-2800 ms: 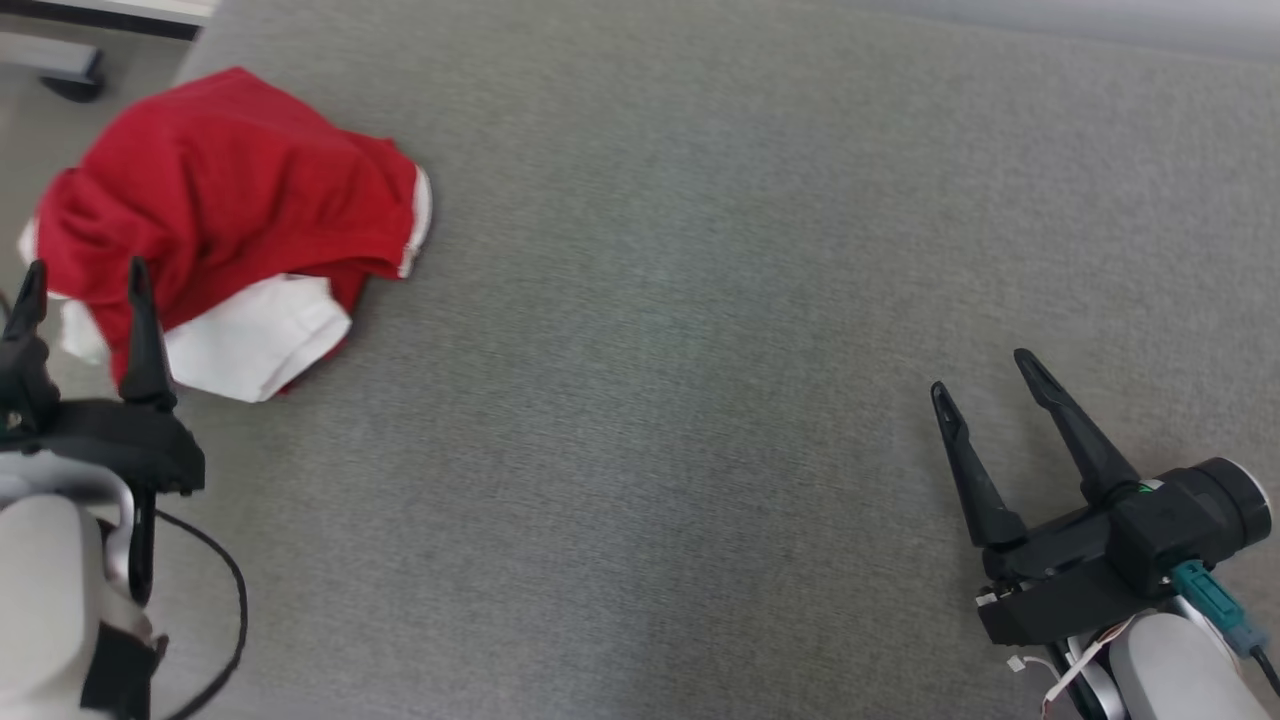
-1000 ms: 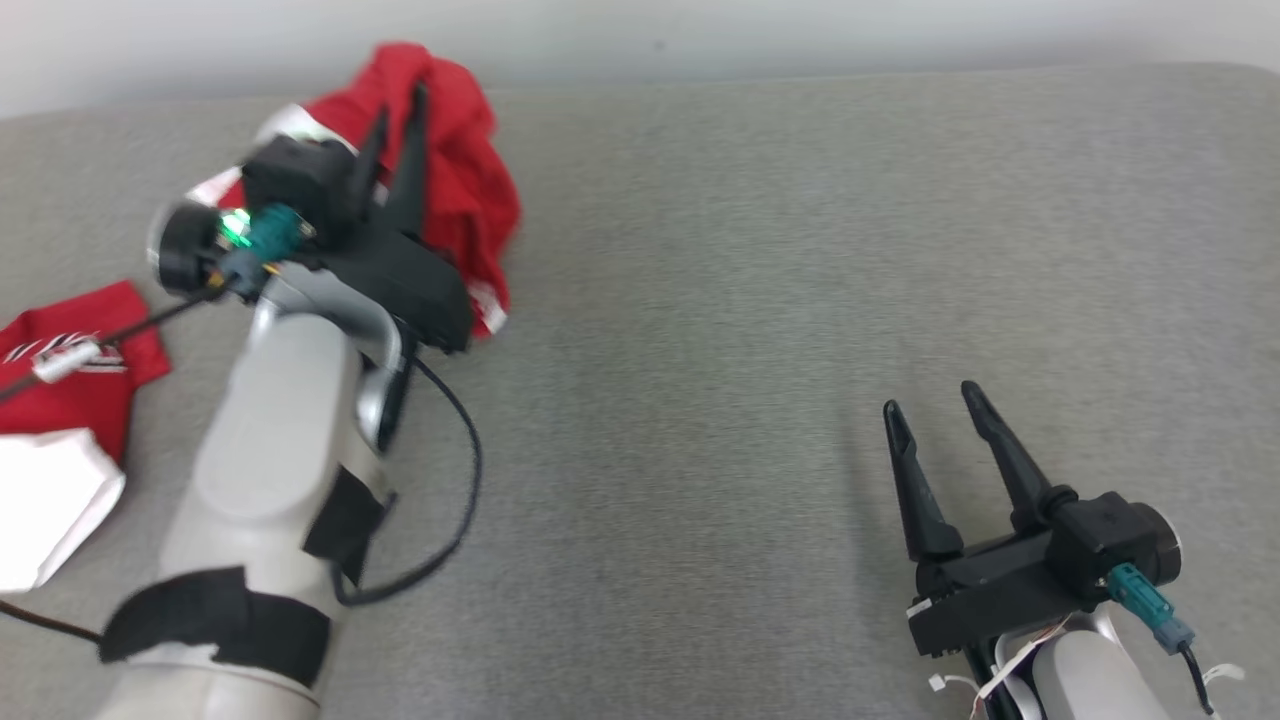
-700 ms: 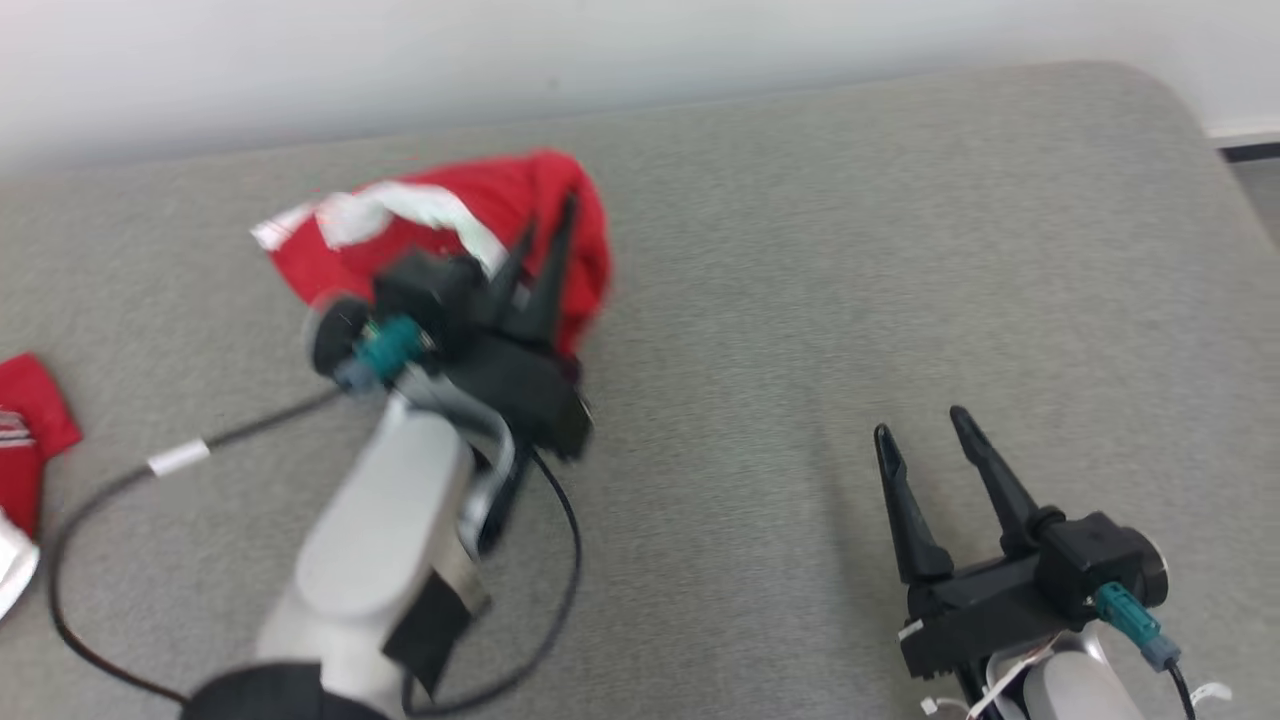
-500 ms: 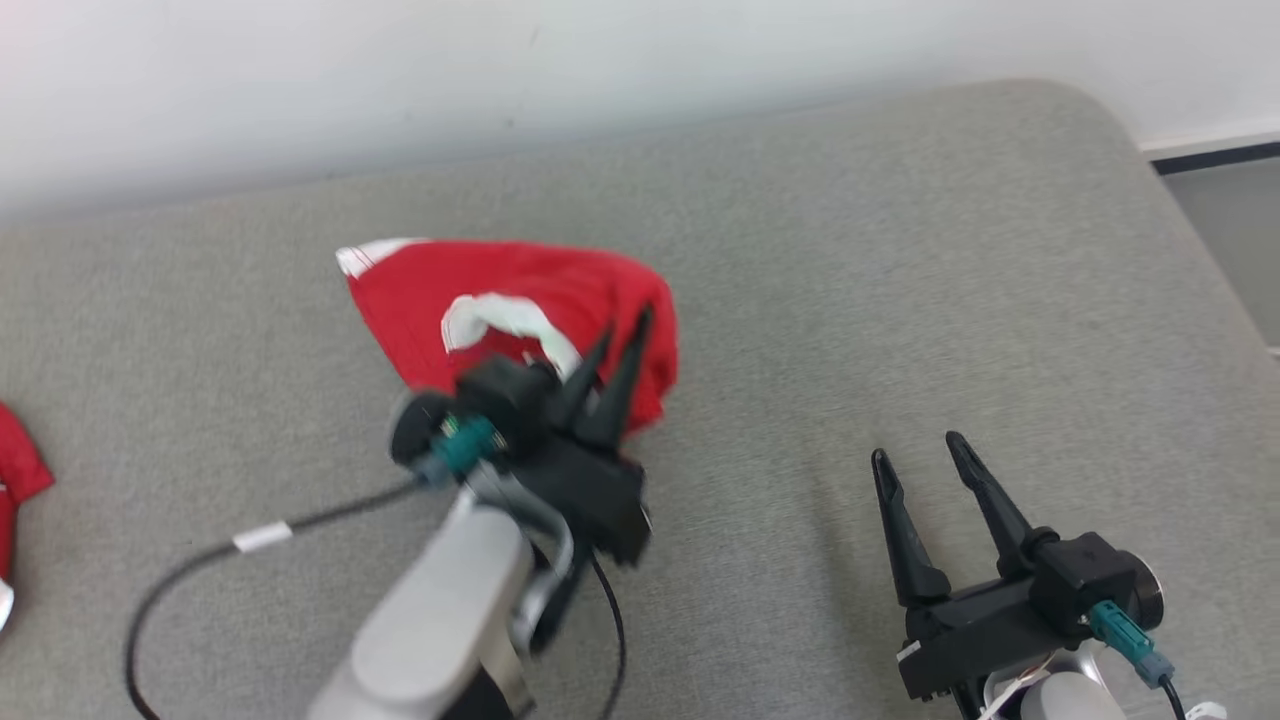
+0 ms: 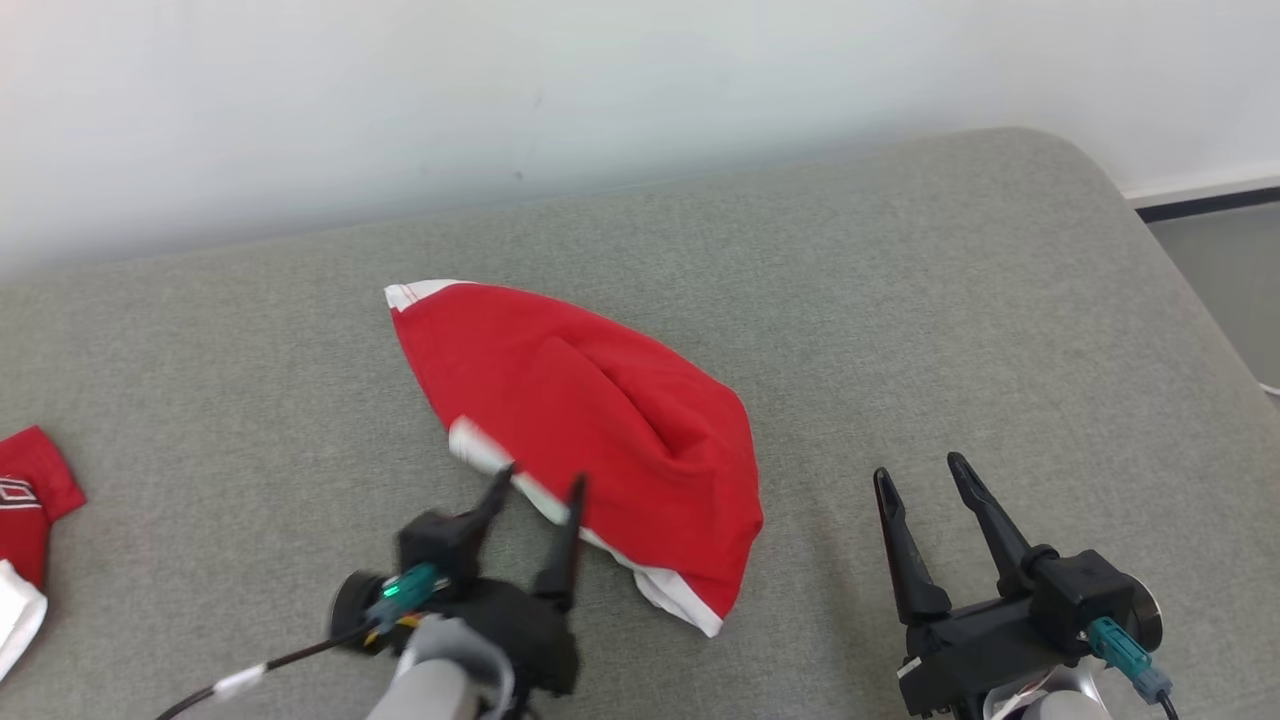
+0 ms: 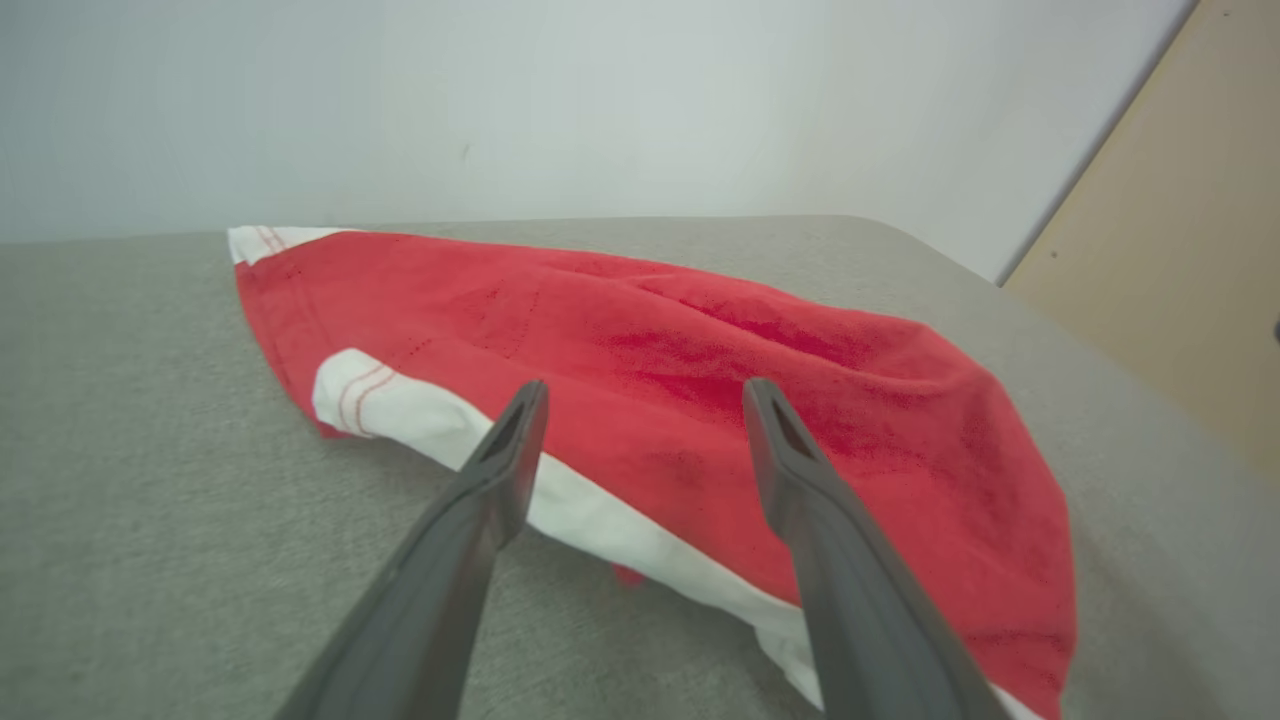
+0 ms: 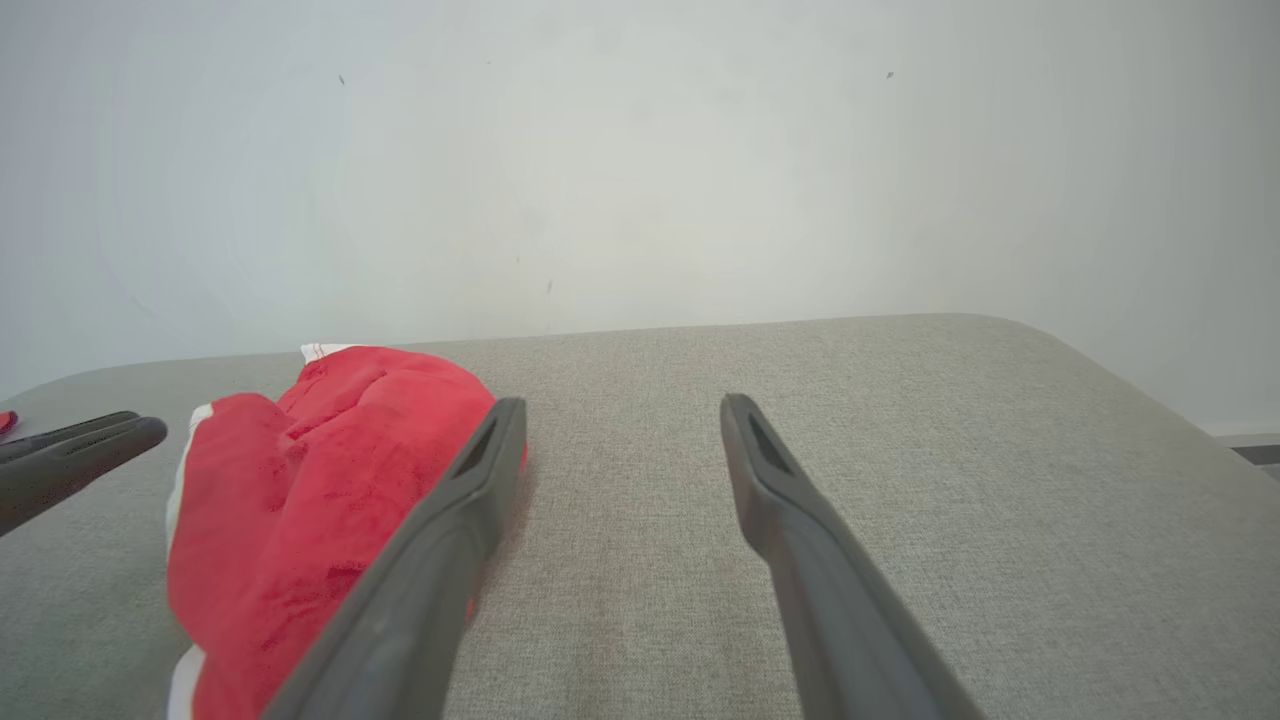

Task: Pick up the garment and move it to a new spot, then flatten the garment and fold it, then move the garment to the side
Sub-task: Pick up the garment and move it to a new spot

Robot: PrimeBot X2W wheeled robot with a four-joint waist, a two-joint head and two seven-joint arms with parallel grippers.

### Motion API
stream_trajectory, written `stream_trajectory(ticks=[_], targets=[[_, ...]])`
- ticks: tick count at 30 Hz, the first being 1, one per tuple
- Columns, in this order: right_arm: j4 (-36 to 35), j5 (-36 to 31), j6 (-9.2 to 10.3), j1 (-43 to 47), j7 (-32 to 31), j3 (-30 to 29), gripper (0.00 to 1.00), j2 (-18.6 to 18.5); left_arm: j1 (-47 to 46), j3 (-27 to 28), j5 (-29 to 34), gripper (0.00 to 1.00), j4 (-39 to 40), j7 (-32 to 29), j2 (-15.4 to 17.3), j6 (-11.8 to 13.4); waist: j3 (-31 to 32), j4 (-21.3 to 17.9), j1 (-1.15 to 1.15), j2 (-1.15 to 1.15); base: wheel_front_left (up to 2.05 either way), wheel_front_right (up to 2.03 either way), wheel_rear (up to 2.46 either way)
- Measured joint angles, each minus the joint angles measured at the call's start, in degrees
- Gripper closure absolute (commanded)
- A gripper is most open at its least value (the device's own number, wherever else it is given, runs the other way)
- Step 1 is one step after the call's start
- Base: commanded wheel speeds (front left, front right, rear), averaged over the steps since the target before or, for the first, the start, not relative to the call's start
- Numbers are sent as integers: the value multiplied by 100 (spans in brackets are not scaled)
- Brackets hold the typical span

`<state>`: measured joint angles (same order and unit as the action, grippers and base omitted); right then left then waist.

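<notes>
Probably soft and floppy, the crumpled red garment with white trim (image 5: 600, 420) wants pinching at its hem corners; left hand (image 5: 541, 476) and right hand (image 5: 918, 467) gape empty.

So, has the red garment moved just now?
Yes. The red garment went right, away from the other red cloth at the left edge, to the middle of the grey cushion.

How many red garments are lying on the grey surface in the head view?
2. One red garment with white trim lies in the middle, before the left gripper. A second garment is at the left edge, cut off; more may be hidden.
</notes>
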<state>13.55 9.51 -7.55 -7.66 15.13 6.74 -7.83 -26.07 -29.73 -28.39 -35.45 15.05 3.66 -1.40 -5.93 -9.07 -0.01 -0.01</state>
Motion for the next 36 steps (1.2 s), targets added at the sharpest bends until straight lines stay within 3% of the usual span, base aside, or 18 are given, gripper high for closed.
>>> stream_trajectory(ticks=[6, 17, 25, 30, 36], targets=[[-24, -4, 0, 65, 0, -51, 0, 19, 564, 853, 488, 0, 369, 0, 229, 118, 52, 132, 0, 0, 0, 0, 0], [-11, -34, 0, 173, 0, -90, 0, 32, 1727, 2329, 1564, 0, 1571, 0, 302, 285, 212, 324, 0, 0, 0, 0, 0], [46, -36, 0, 279, 0, -111, 0, 24, 2369, 3062, 1947, 0, 1906, 0, 256, 71, 379, 449, 0, 1, 0, 0, 0], [112, -37, 0, 320, 0, -52, 0, 57, 2643, 3270, 2112, 0, 2007, 0, 134, -153, 465, 506, 0, 1, 0, 0, 0], [248, -37, 0, 504, 0, -25, 0, 85, 2917, 3417, 2193, 0, 2009, 0, -9, -241, 572, 590, 0, 0, 0, 0, 0]])
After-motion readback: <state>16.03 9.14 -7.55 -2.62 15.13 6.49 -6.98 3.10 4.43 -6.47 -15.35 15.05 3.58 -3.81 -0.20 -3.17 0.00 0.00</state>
